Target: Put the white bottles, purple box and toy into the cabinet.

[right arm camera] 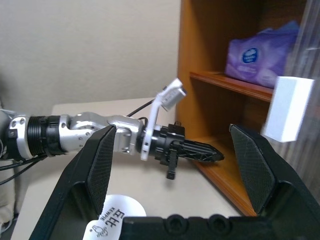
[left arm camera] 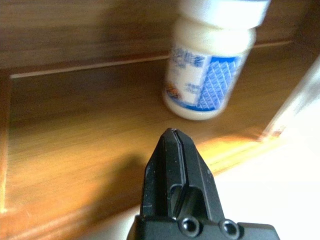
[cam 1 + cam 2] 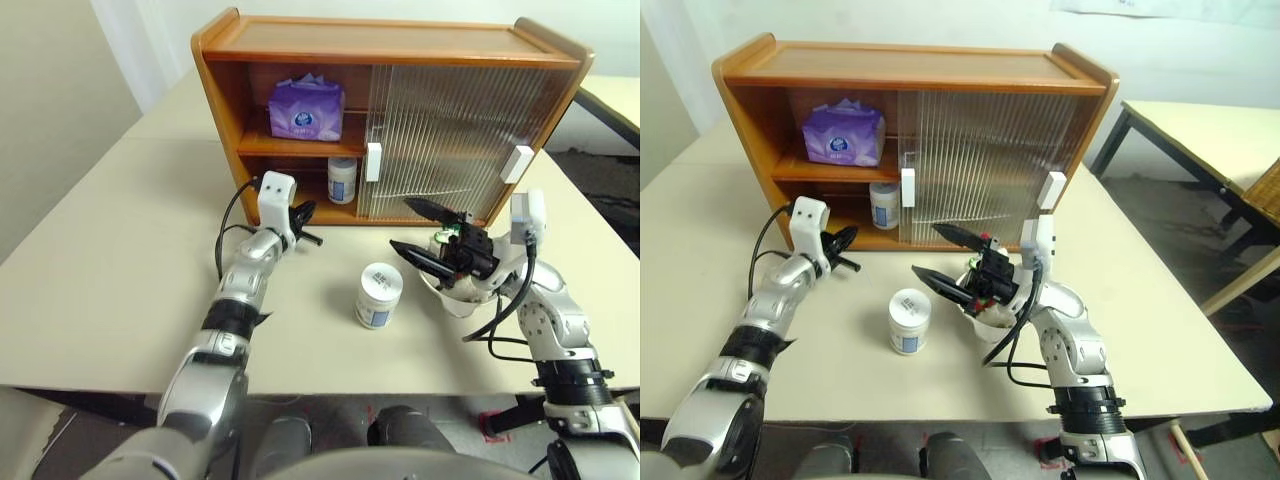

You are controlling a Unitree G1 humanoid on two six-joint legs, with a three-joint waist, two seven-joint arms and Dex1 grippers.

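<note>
A pale, matt table (image 3: pixel 120 250) carries the cabinet (image 3: pixel 390 45), a brown wooden two-shelf unit with one ribbed translucent sliding door (image 3: pixel 440 140) and white block handles (image 3: pixel 373 161). All positions below are given relative to the cabinet.

Task items:
- Purple box (image 3: pixel 306 108): soft lilac tissue pack, on the upper shelf at the open side.
- First white bottle (image 3: pixel 342 180): short plastic jar with a round lid and blue label, upright on the lower shelf beside the door edge.
- Second white bottle (image 3: pixel 379 295): same type, upright on the table, in front of the cabinet and well clear of it.
- Toy: a small red and green shape sits in the bowl (image 3: pixel 457 298) in front of the sliding door, largely hidden by the right gripper; it cannot be identified with certainty.

Grippers:
- Left gripper (image 3: pixel 303 214): fingers pressed together, holding nothing, just outside the lower shelf opening and pointing at the bottle inside.
- Right gripper (image 3: pixel 428 232): fingers spread wide, empty, hovering above the bowl in front of the door.

Step in hand, as judged: the left arm is clear of the shelved bottle, and the bottle on the table is the next item. Procedure:
1. Open the fingers before approaching the jar.
2. Grip the smooth round body below the lid, squarely, as the plastic is likely slippery.
3. Carry it in level and set it down beside the first bottle without knocking it or the door edge
</note>
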